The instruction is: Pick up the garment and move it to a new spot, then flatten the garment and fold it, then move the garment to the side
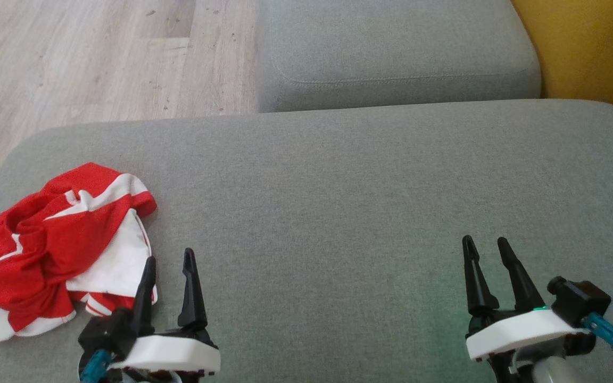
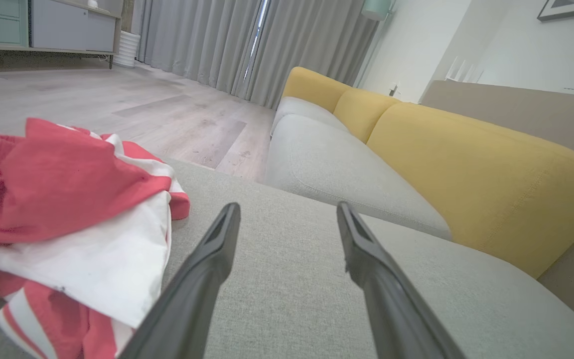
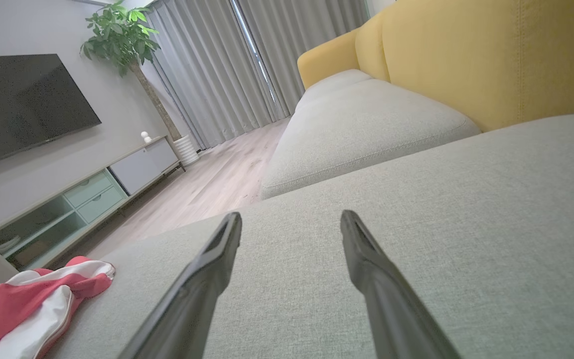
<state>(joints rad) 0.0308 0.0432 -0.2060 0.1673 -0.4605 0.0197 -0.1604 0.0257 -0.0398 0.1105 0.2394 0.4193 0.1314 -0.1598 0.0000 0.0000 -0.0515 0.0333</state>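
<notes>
A crumpled red and white garment (image 1: 56, 244) lies bunched at the left end of the grey sofa cushion (image 1: 338, 202). My left gripper (image 1: 170, 255) hovers just right of the garment's lower edge, open and empty; its left finger overlaps the white cloth in the head view. In the left wrist view the garment (image 2: 68, 224) lies left of the open left gripper (image 2: 287, 209). My right gripper (image 1: 485, 243) stands open and empty over the cushion at the lower right. The right wrist view shows the garment (image 3: 33, 304) far off to the left of the right gripper (image 3: 291, 217).
A second grey cushion (image 1: 397, 53) adjoins the far edge. A yellow backrest (image 1: 594, 48) rises at the right. Wooden floor (image 1: 88, 58) lies beyond the cushion's left and far edges. A TV cabinet (image 3: 82, 199) and grey curtains (image 3: 227, 70) stand across the room.
</notes>
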